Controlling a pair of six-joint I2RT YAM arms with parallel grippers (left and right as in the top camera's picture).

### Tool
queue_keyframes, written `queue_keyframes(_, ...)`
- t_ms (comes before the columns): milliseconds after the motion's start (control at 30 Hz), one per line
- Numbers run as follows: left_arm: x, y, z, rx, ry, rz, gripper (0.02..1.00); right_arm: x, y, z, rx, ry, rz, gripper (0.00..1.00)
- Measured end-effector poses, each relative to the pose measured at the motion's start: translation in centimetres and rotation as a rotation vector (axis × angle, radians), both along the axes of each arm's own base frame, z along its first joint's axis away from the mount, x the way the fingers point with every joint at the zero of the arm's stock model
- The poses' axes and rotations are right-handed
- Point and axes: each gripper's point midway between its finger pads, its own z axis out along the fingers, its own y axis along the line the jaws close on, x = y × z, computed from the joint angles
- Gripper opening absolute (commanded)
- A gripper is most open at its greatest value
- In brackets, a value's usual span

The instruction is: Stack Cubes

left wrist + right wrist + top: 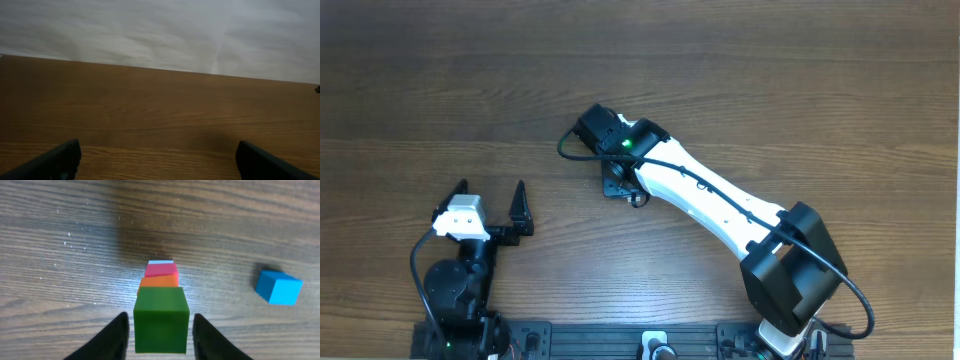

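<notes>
Currently: right claw [160,320] low over a stack [160,277] of cubes near the middle of the bench [800,90]. Parted just wider than the green cube [161,327], one finger [112,340] on each side. Clamps nothing: thin strip of wood grain visible between each finger and the cube's flanks, so straddling, not touching.

Green cube on top of the stack, squarely over the orange cube [159,281]. Under the orange, a pink cube [161,270]. Under the pink, a pale blue sliver [160,262], apparently the bottom cube; too little visible to say more. Stack upright, roughly in line, four high as far as can be told.

Off to one side, a loose blue cube [279,287] flat on the bench, turned at an angle, well apart from the stack and from the right claw.

In the top view, right arm [720,205] stretched diagonally from its base toward the bench middle, covering the stack, with a black cable [840,275] looping along it.

Left claw [490,195] near its own base at the left, well apart from all the cubes. Spread wide, holds nothing. In the left wrist view, both fingers [55,162] far apart over bare wood, with a pale backdrop [160,30] beyond the far bench edge.
</notes>
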Motion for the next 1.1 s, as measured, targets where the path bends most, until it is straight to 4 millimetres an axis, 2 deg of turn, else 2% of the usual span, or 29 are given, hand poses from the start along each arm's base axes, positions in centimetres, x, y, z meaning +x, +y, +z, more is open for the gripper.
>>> queue_keyframes(33,0.0,0.0,0.0,0.000,0.000,0.000,1.000,0.0,0.0,0.0,0.000,0.000,0.000,0.603)
queue_keyframes(67,0.0,0.0,0.0,0.000,0.000,0.000,1.000,0.0,0.0,0.0,0.000,0.000,0.000,0.761)
queue_keyframes(100,0.0,0.0,0.0,0.000,0.000,0.000,1.000,0.0,0.0,0.0,0.000,0.000,-0.003,0.853)
queue_keyframes(200,0.0,0.0,0.0,0.000,0.000,0.000,1.000,0.1,0.0,0.0,-0.001,-0.004,-0.003,0.991)
queue_keyframes(300,0.0,0.0,0.0,0.000,0.000,0.000,1.000,0.6,-0.1,0.5,-0.005,-0.021,0.000,0.991)
queue_keyframes(367,0.0,0.0,0.0,0.000,0.000,0.000,1.000,1.4,0.0,1.4,0.002,-0.044,0.003,0.993)
queue_keyframes(500,0.0,0.0,0.0,0.000,0.000,0.000,1.000,3.4,-0.5,4.7,0.014,-0.100,-0.008,0.991)
queue_keyframes(600,0.0,0.0,0.0,0.000,0.000,0.000,1.000,4.7,-2.6,6.8,0.011,-0.127,-0.047,0.991)
queue_keyframes(700,0.0,0.0,0.0,0.000,0.000,0.000,0.998,5.6,-6.8,8.3,-0.015,-0.124,-0.120,0.991)
queue_keyframes(800,0.0,0.0,0.0,0.000,0.000,0.000,1.000,5.8,-10.4,8.8,-0.048,-0.098,-0.174,0.991)
queue_keyframes(900,0.0,0.0,0.0,0.000,0.000,0.000,0.998,5.7,-12.0,7.9,-0.064,-0.078,-0.188,0.993)
queue_keyframes(967,0.0,0.0,0.0,0.000,0.000,0.000,1.000,5.4,-12.4,6.4,-0.073,-0.060,-0.184,0.991)
queue_keyframes(1100,0.0,0.0,0.0,0.000,0.000,0.000,1.000,4.6,-12.8,2.2,-0.062,-0.009,-0.171,0.982)
